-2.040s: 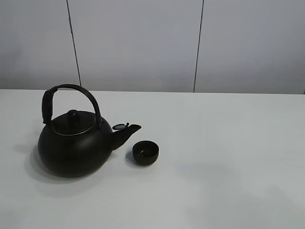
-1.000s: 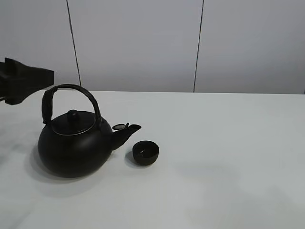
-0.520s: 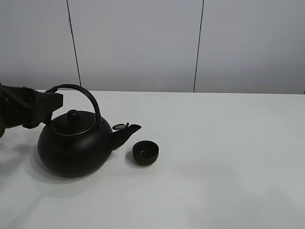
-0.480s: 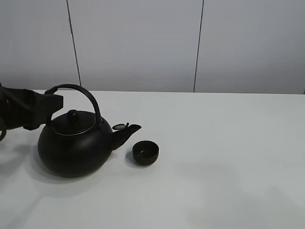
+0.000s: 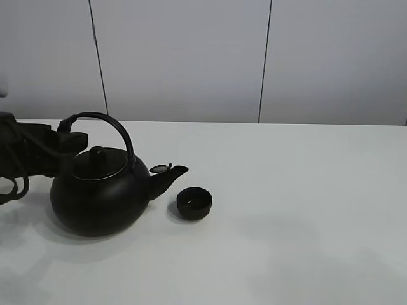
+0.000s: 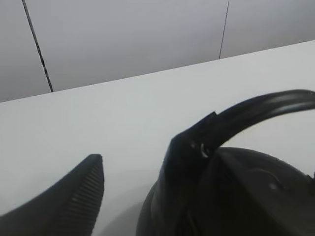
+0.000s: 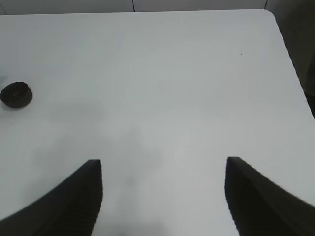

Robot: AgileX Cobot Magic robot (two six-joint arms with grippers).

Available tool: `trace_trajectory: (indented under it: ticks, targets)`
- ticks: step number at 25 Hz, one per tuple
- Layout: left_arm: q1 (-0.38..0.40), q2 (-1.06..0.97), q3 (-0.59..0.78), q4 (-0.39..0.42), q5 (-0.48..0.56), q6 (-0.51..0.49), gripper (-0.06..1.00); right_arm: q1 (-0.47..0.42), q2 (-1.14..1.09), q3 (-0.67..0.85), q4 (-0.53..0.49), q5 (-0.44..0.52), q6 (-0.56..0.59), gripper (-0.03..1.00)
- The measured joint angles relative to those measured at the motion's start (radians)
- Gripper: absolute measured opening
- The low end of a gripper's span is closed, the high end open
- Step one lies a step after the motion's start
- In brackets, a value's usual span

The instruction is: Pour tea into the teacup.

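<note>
The left gripper (image 5: 75, 137) is hanging level with the upper part of the kettle's arched handle (image 5: 111, 124), its jaws standing apart. In the left wrist view one ribbed finger (image 6: 74, 196) is showing clear of the handle, while the other is hidden behind it, so nothing is being clamped. The handle's arch is running straight away from this gripper toward the spout (image 5: 170, 175), so I judge the closing has to come across the arch.

The teacup (image 5: 194, 203) is sitting beyond the kettle (image 5: 95, 197) from the left gripper, just past the spout tip and not touching it. The right gripper (image 7: 163, 162) is also standing open over bare table (image 7: 162, 73), well apart from the teacup, so the left arm is nearer.

The kettle's lid (image 5: 97, 162) is sitting closed. Whether the cup is holding anything is too dark to tell.
</note>
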Motion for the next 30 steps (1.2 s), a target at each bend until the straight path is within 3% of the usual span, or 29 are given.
trace_trajectory:
  ticks: [8,14,22,30]
  targets:
    - [-0.003,0.003,0.0,0.012,-0.001,0.072,0.12,0.0,0.0,0.0,0.0,0.0,0.0,0.49]
    - [-0.003,-0.006,0.0,0.014,0.008,0.091,0.12,0.0,0.0,0.0,0.0,0.0,0.0,0.49]
    - [-0.003,-0.211,0.014,0.014,0.17,0.109,0.12,0.0,0.0,0.0,0.0,-0.001,0.0,0.49]
    - [-0.003,-0.441,0.018,0.019,0.281,0.029,0.12,0.0,0.0,0.0,0.0,-0.001,0.0,0.49]
